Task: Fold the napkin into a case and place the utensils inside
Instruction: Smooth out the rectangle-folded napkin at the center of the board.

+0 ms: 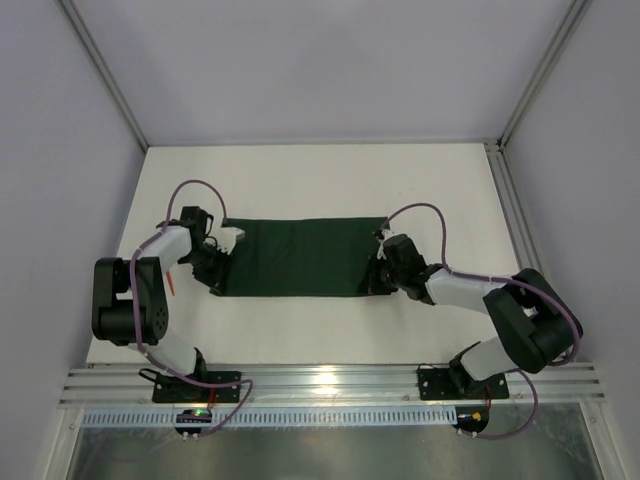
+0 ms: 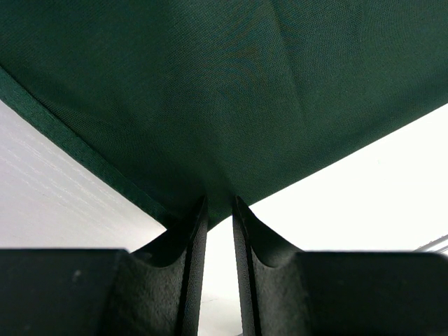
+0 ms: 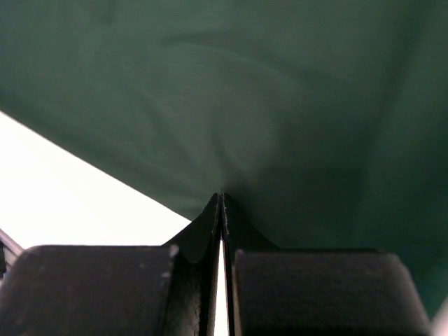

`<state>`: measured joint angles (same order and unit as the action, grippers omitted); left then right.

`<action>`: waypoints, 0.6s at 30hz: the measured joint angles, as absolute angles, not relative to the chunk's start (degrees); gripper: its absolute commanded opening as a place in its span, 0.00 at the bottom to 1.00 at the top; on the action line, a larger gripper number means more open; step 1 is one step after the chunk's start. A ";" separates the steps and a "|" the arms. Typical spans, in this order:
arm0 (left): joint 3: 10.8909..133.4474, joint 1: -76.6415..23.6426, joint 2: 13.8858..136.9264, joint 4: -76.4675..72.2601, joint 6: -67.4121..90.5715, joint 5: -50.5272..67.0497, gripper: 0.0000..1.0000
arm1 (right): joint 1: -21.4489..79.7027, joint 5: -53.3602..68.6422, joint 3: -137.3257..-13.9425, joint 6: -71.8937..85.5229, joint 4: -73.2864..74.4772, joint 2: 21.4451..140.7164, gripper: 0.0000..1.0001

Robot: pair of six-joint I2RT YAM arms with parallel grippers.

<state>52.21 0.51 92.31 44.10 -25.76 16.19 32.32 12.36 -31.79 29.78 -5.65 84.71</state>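
Now, your left claw point(image 2: 219, 210) part open at napkin point(image 1: 295, 257) near-left corner, fingers slightly apart around cloth. Your right claw point(image 3: 222, 203) shut and empty near napkin's near-right corner. Napkin lies as wide strip on table point(image 1: 320, 180). Orange utensil point(image 1: 172, 283) left of napkin.

Dark green napkin point(image 1: 295, 257), matte cloth in a wide oblong, lying flat, long sides running left to right, thin orange utensil point(image 1: 172, 283) just beyond its left end
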 measured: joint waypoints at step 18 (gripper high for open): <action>52.18 0.51 92.18 44.21 -26.41 16.62 0.24 | 19.16 3.75 -23.57 32.08 8.80 64.90 0.28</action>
<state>52.18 0.51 92.18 44.21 -26.41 16.62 19.16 3.75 -23.57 32.08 8.80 64.90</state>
